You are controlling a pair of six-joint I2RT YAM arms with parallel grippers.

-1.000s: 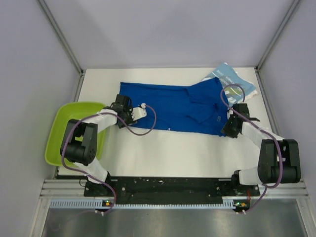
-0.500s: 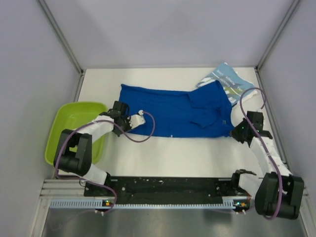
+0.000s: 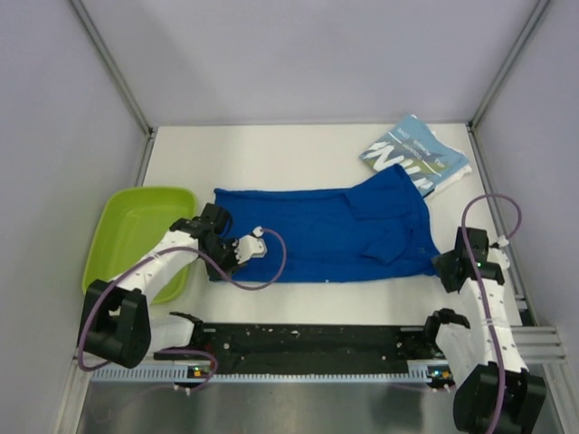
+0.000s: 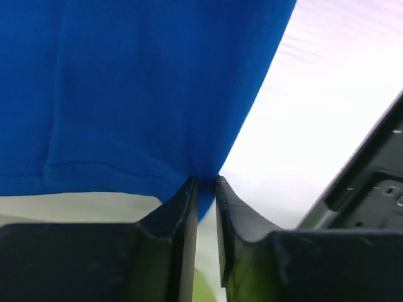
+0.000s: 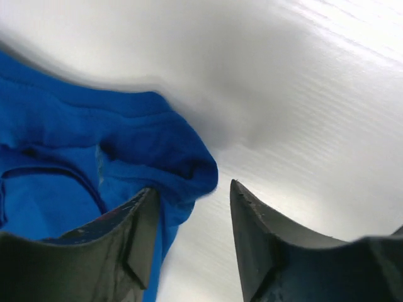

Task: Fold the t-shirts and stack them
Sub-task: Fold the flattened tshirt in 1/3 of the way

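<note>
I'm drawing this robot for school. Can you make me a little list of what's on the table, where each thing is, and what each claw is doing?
royal blue shirt: spread out across the middle of the table
lighter blue shirt: folded, far right corner, white letters showing
green tub: at the left side
left gripper: shut on the royal blue shirt's left edge
right gripper: open, at the royal blue shirt's right end

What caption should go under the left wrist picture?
Left hand pinching the edge of the royal blue t-shirt.
</note>
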